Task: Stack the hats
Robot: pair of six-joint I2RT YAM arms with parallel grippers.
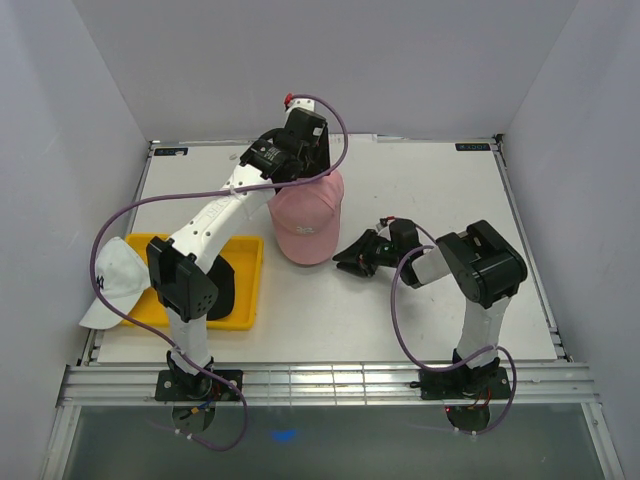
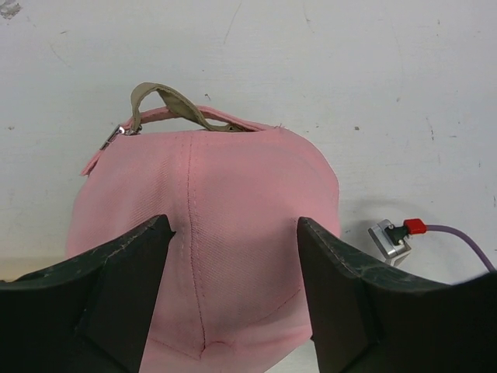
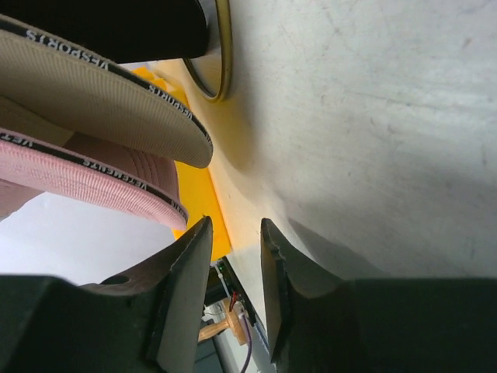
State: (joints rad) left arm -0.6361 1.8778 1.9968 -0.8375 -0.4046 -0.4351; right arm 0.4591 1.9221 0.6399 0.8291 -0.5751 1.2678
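The pink cap [image 1: 305,225] stands in the middle of the table, on top of a tan cap whose back strap [image 2: 175,101] sticks out behind it. My left gripper [image 1: 312,172] is open just above the pink crown [image 2: 225,186], one finger on each side, gripping nothing. My right gripper [image 1: 352,260] is low at the pink cap's right side, slightly open and empty. It looks under the pink brim band [image 3: 85,183] and the tan brim band [image 3: 101,93]. The white cap [image 1: 118,280] lies on the tray's left edge. The black cap [image 1: 222,285] lies in the tray.
The yellow tray [image 1: 245,250] sits at the front left and also shows in the right wrist view [image 3: 198,198]. A gold-edged brim of another cap shows under the stacked caps. The right arm's cable plug [image 2: 397,233] is close beside the pink cap.
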